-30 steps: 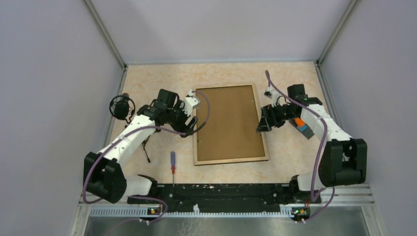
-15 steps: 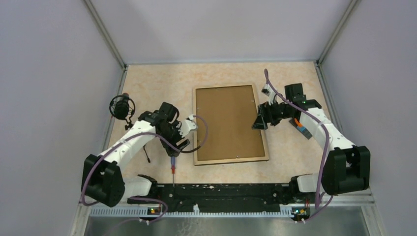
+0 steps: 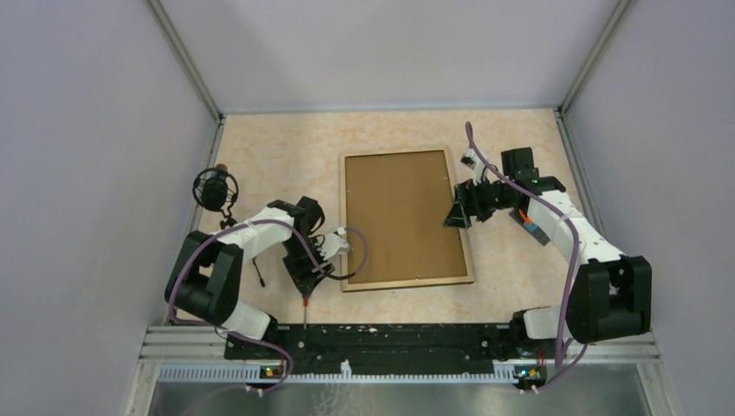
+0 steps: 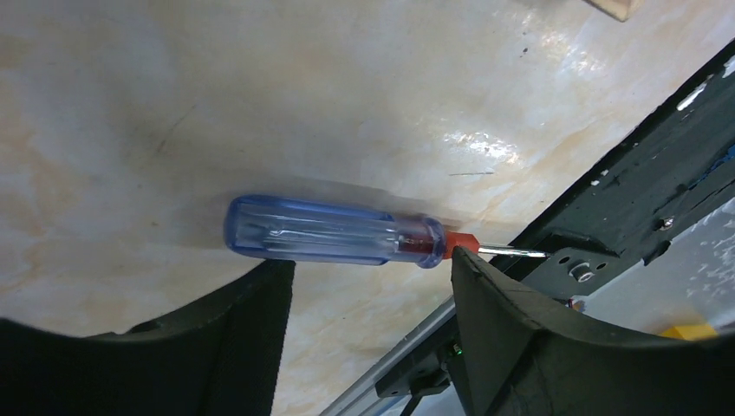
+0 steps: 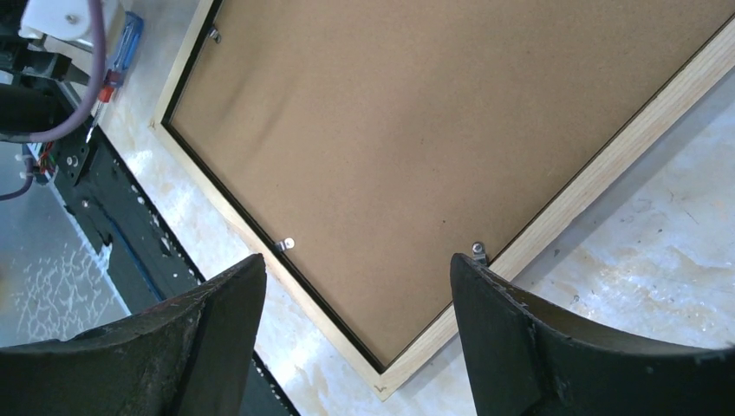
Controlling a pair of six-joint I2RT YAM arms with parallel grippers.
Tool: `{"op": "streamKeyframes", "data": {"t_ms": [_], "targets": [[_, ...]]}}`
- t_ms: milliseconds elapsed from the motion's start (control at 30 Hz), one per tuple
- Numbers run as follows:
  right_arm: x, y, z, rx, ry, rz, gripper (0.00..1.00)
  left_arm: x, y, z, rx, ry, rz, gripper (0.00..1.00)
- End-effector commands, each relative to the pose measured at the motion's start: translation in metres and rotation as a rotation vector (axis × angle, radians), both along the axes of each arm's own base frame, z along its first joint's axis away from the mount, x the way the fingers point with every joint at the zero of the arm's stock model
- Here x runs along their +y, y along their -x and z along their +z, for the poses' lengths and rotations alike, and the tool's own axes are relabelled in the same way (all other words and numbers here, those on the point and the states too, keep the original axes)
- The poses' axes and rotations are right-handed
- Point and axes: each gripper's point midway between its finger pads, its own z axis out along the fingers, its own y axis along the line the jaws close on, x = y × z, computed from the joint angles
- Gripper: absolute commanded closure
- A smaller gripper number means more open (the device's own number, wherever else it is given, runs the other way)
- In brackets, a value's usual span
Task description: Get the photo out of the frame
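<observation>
The frame (image 3: pixel 406 217) lies face down mid-table, its brown board back up inside a light wood border; it also fills the right wrist view (image 5: pixel 451 130). The photo is hidden under the board. My left gripper (image 3: pixel 305 276) is open and low over a blue-handled screwdriver (image 4: pixel 334 231) near the frame's front left corner, the handle lying along the line from finger to finger. My right gripper (image 3: pixel 455 217) is open and empty above the frame's right edge, its jaws over the middle of that edge.
Small metal clips (image 5: pixel 283 245) (image 5: pixel 478 251) hold the board in the frame. A black round object on a stand (image 3: pixel 214 187) is at the left. An orange and blue item (image 3: pixel 530 224) lies under the right arm. The black base rail (image 3: pixel 390 338) runs along the near edge.
My left gripper has moved from the frame's upper left edge back toward the near edge and down over the screwdriver. My right gripper shifted slightly toward the frame, then held still.
</observation>
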Motion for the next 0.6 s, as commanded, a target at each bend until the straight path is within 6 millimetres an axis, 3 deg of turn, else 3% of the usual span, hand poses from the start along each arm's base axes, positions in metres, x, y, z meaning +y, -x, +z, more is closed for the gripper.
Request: {"op": "streamKeyframes", "data": {"t_ms": [0, 133, 333, 567], "targets": [[0.003, -0.006, -0.002, -0.018, -0.013, 0.004, 0.24, -0.007, -0.001, -0.011, 0.032, 0.018, 0.006, 0.30], [0.005, -0.009, -0.003, -0.010, -0.019, 0.003, 0.24, -0.015, -0.016, -0.021, 0.024, 0.017, 0.034, 0.39], [0.003, -0.012, -0.005, -0.010, -0.006, 0.000, 0.24, -0.031, -0.062, -0.028, -0.058, 0.004, 0.154, 0.65], [0.002, -0.014, -0.006, -0.022, 0.001, -0.003, 0.24, -0.038, -0.106, -0.025, -0.194, -0.010, 0.261, 0.77]]}}
